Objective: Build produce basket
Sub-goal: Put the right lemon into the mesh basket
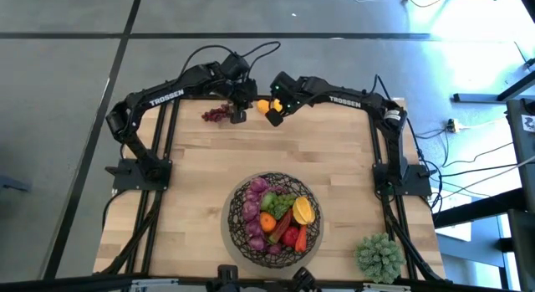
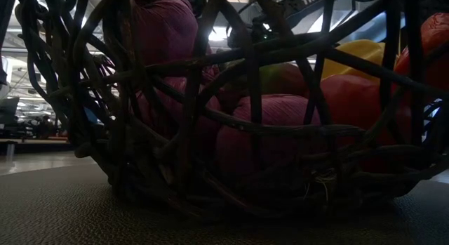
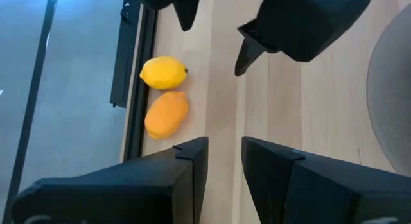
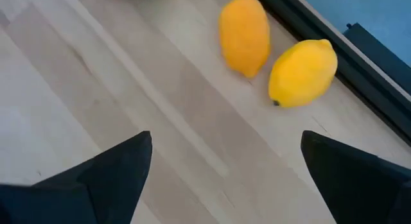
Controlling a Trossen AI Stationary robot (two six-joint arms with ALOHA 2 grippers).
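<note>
While the basket (image 1: 275, 210) is sitting nearly full, both arms are working the bench's far edge.
Right end effector (image 4: 225, 160) is hanging spread wide beside the lemon (image 4: 302, 73), ready to grasp; left end effector (image 3: 224, 161) is hovering narrowly parted, empty.

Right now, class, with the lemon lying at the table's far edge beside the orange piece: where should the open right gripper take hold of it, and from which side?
Probably across the lemon's rounded middle, coming straight down from above. It lies on its side, with the orange piece close along one flank, so a finger there has little room. The right gripper is already wide open nearby.
</note>
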